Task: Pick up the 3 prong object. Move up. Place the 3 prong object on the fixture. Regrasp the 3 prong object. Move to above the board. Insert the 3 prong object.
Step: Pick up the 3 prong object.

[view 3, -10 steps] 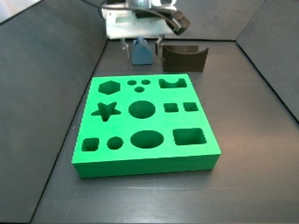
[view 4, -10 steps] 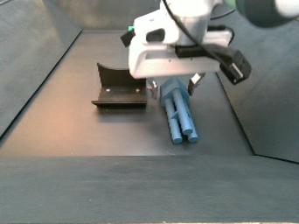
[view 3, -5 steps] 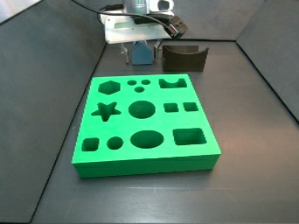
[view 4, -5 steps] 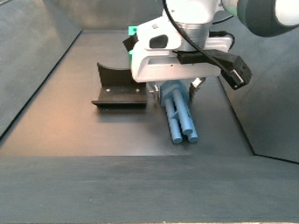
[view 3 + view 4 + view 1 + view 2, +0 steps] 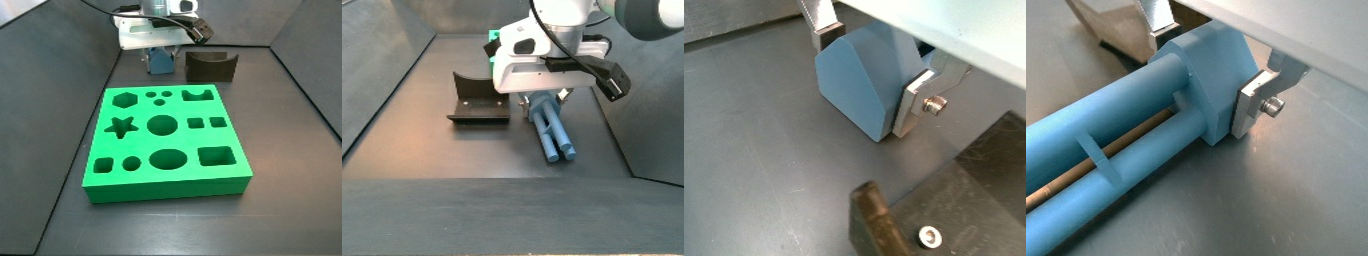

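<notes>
Side view from the near end of the floor, raised, looking down over the board (image 5: 167, 142) toward the far wall, where the gripper (image 5: 162, 58) and fixture (image 5: 210, 66) sit small. Side view from the opposite end, closer and steeper, board mostly hidden behind the gripper; fixture (image 5: 476, 100), gripper (image 5: 539, 95) and 3 prong object (image 5: 552, 128) fill the middle. Shared by both side views: board, gripper, fixture, 3 prong object (image 5: 160, 62). Both wrist views very close, looking down past the silver fingers (image 5: 919, 103) (image 5: 1260, 101) at the blue piece (image 5: 866, 82) (image 5: 1133, 150), from opposite sides of it.
</notes>
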